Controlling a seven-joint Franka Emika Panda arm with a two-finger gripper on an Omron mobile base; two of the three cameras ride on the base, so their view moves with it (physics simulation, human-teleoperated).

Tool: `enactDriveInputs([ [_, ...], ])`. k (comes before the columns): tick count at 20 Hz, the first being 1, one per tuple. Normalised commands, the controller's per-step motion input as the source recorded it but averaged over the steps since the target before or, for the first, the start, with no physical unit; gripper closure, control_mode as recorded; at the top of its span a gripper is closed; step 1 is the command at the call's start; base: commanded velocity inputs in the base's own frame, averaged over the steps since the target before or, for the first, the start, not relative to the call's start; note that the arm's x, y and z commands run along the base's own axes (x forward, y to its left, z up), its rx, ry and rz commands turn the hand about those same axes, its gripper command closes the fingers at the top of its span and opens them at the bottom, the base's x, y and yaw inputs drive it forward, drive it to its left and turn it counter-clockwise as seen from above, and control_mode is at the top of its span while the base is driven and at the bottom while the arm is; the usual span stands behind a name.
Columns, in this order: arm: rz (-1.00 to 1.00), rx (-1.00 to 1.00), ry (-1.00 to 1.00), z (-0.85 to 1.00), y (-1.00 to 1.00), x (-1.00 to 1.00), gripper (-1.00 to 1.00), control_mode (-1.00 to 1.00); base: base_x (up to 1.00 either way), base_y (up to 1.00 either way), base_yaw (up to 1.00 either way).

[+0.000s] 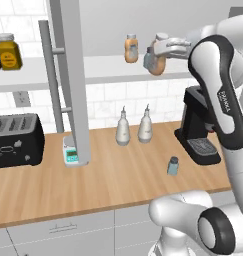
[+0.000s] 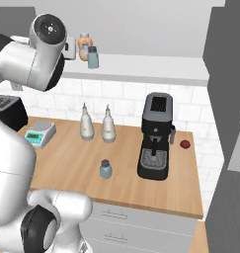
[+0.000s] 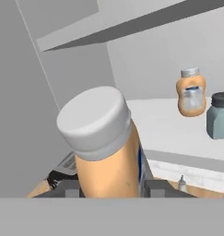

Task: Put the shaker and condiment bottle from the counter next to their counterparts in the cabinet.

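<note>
Condiment bottle is clamped between my jaws, which pinch its orange body below the light grey cap — a firm hold by the look of the hand view, with the bottle leaning toward the camera. My gripper is raised to the level of the cabinet shelf, with the bottle at the front of the white board rather than set down on it.

Step in hand: placing the first of the two items. The bottle is off the counter and nearly delivered; I judge this half of the task almost done, the other half untouched.

Targets on the shelf: the counterpart bottle stands upright further in, and the counterpart shaker is just beside it. In the left base view the twin bottle sits a little to the side of my load, apart from it, not touching.

Next move, as I read it — carry the bottle further in over the shelf toward its twin, bring it upright, lower until the base rests, then let go. Risk: knocking the twin or the dark-capped shaker while closing in.

Remaining: the shaker is upright on the counter near the coffee machine, with two white spouted bottles behind it.
</note>
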Motion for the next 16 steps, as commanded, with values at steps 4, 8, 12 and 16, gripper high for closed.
enactDriveInputs([
  [4, -0.02, -0.16, -0.09, -0.11, 0.11, 0.44, 1.00, -1.00, 0.00, 0.00, 0.00],
  [8, -0.02, -0.01, 0.00, -0.21, 0.24, 0.57, 1.00, -1.00, 0.00, 0.00, 0.00],
  [12, 0.00, 0.01, 0.01, -0.17, 0.23, 0.74, 1.00, -1.00, 0.00, 0.00, 0.00],
  [16, 0.00, -0.01, -0.04, -0.03, 0.11, 0.52, 1.00, -1.00, 0.00, 0.00, 0.00],
])
